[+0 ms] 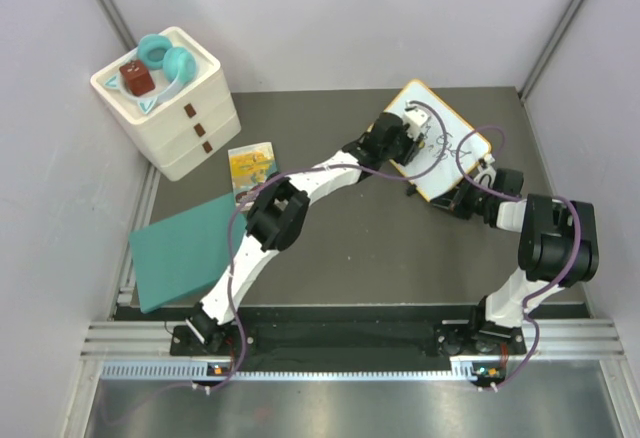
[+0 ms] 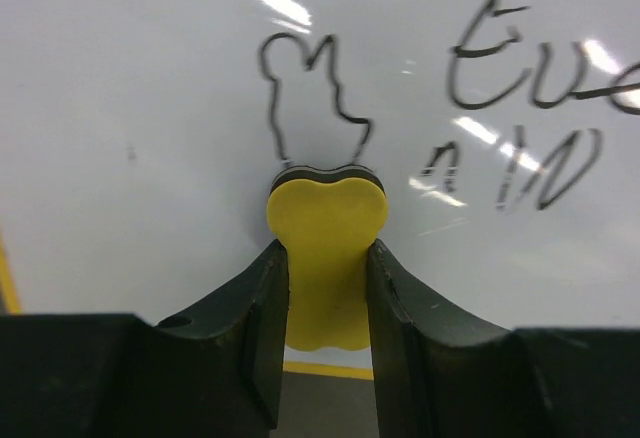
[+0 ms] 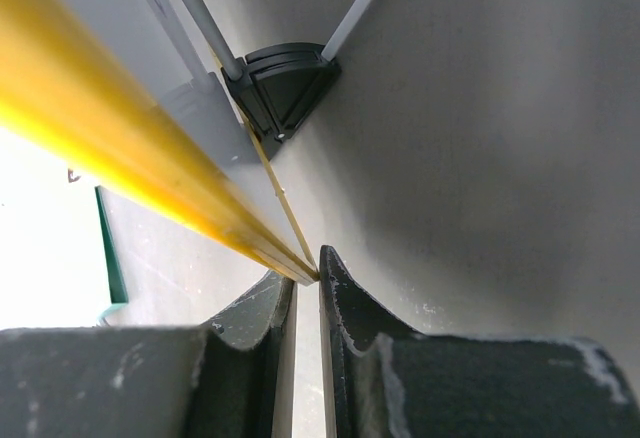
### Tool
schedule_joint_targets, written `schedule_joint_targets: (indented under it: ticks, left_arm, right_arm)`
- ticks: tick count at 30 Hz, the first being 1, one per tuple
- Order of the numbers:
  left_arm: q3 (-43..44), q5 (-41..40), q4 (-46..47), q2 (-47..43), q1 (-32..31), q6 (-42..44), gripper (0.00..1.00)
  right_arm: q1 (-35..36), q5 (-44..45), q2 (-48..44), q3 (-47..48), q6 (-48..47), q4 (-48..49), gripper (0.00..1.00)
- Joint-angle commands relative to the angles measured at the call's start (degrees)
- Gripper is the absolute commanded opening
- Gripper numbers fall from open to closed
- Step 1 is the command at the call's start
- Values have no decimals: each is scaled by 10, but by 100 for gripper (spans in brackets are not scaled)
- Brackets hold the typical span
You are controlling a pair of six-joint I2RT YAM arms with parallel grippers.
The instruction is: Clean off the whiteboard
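Observation:
The whiteboard (image 1: 447, 163), white with an orange-yellow frame, lies at the back right of the table with black scribbles on it. My left gripper (image 1: 414, 136) is over the board and shut on a yellow eraser (image 2: 326, 220), whose dark felt edge presses on the board (image 2: 150, 108) just below a bunny-shaped outline (image 2: 310, 98). Handwriting (image 2: 540, 68) lies to its right. My right gripper (image 1: 462, 198) is shut on the board's near edge; in the right wrist view its jaws (image 3: 307, 280) pinch the yellow frame (image 3: 120, 148) close to a black foot (image 3: 285, 83).
A white drawer box (image 1: 180, 123) with teal headphones (image 1: 165, 58) and a brown block stands at the back left. A yellow packet (image 1: 252, 165) and a flat teal rectangle (image 1: 185, 248) lie left of the arms. Grey walls close in both sides.

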Motion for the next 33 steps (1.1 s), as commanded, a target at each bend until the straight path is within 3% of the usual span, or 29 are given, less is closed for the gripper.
schedule_joint_targets:
  ticks: [1,6,12,21,33]
  left_arm:
    - [-7,-49,-40,3,12,-3,0]
    - [83,15,-57,38,3,-16,0]
    - [104,50,-19,46,-23,-5,0]
    - [142,62,-52,60,-77,100,0]
    - [121,-16,96,61,-53,-22,0]
  right_arm:
    - [28,-25,16,3,-33,-55,0]
    - [30,-22,17,5,-35,-58,0]
    - [32,-23,17,5,-36,-59,0]
    - [40,-16,14,10,-40,-68,0]
    - [40,-18,16,8,-43,-69,0]
